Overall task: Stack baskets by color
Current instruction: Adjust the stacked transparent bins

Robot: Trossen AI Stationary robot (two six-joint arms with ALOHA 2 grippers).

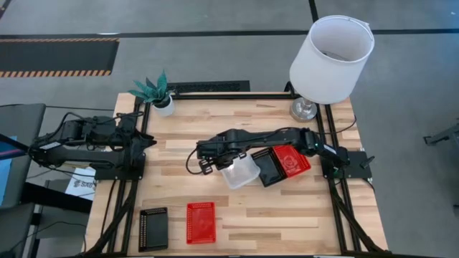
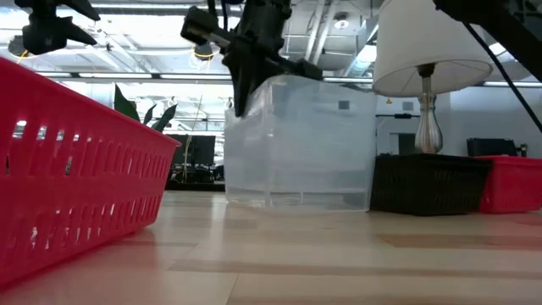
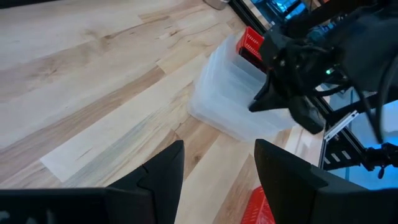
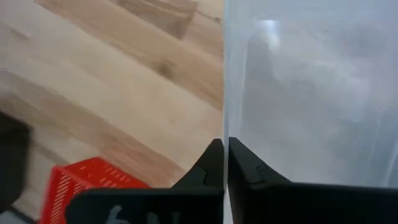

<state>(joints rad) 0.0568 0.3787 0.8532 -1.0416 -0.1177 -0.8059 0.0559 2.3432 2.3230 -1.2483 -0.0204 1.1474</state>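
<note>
A stack of nested clear baskets (image 1: 242, 173) stands mid-table, with my right gripper (image 1: 221, 165) shut on its wall toward the table's left. To its right a black basket (image 1: 270, 167) and a red basket (image 1: 292, 160) lie close together, overlapping. Another black basket (image 1: 153, 228) and another red basket (image 1: 201, 222) rest flat near the table's front edge. My left gripper (image 3: 217, 180) waits open at the left edge, above the table and touching nothing. My right gripper pinches the upper edge of the clear stack's wall (image 4: 225, 118) on the side toward the table's left, one finger (image 4: 208, 165) outside and one inside. The fingers come steeply from above. In the low view the stack (image 2: 301, 144) stands upright with its bottom at the tabletop.
A white lamp (image 1: 331, 50) stands at the far right corner and a small potted plant (image 1: 159, 93) at the far left corner. Bare wood lies between the middle group and the two baskets by the front edge.
</note>
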